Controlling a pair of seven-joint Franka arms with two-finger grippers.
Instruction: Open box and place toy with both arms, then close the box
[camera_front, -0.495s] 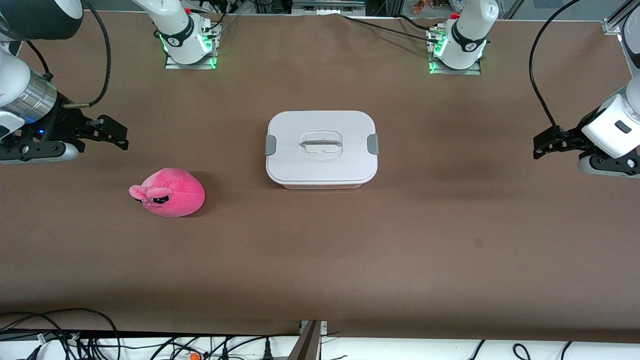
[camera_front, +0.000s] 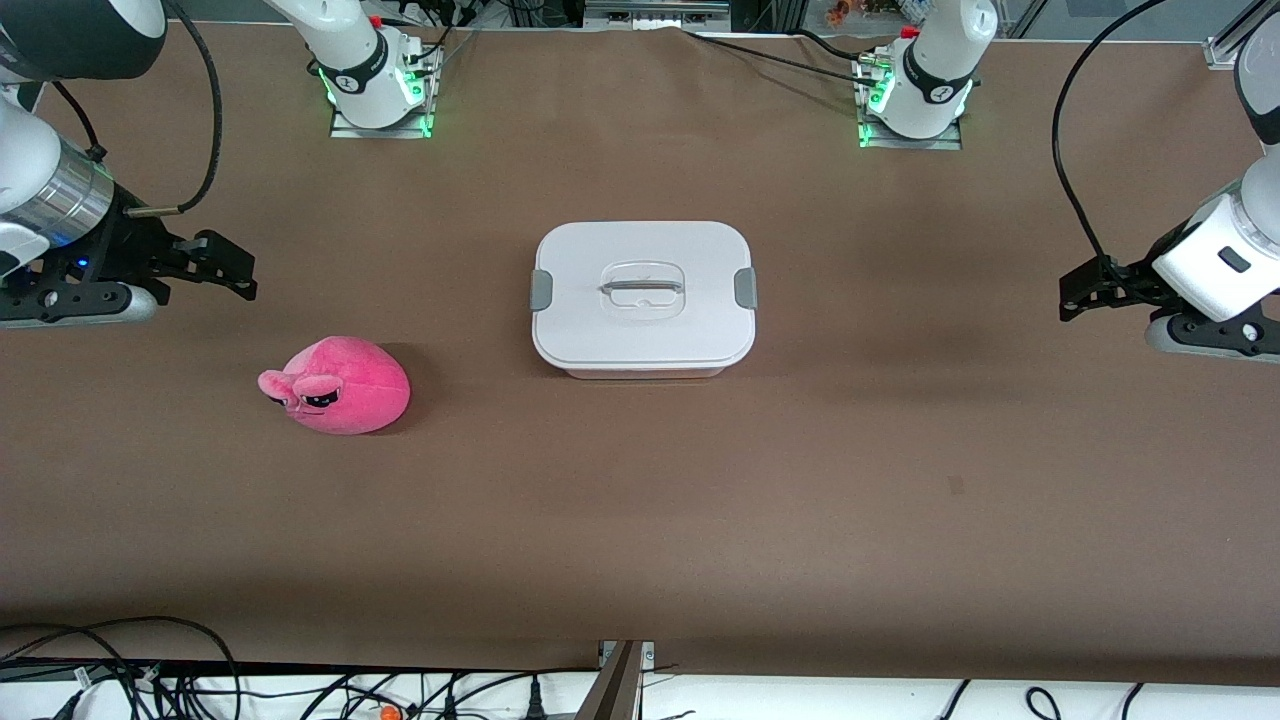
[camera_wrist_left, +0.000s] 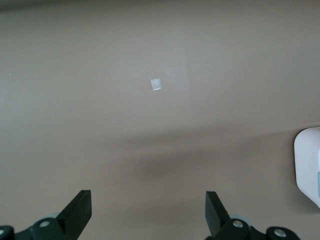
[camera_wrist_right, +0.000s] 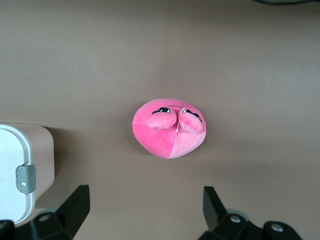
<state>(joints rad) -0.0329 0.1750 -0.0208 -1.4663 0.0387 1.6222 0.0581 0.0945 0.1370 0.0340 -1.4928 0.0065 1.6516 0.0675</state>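
Beside the toy (camera_front: 338, 386) — right gripper (camera_front: 228, 268) agape, empty; left gripper (camera_front: 1082, 296) likewise — box (camera_front: 643, 298) lidded.

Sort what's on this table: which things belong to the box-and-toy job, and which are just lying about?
Job:
- box, lid on, mid-table
- toy, toward the right arm's end, nearer the front camera than the box
- left gripper, jaws open, over bare table
- right gripper, jaws open, over the toy

Lying about:
- small pale square scrap on the table
- cables along the table's near edge
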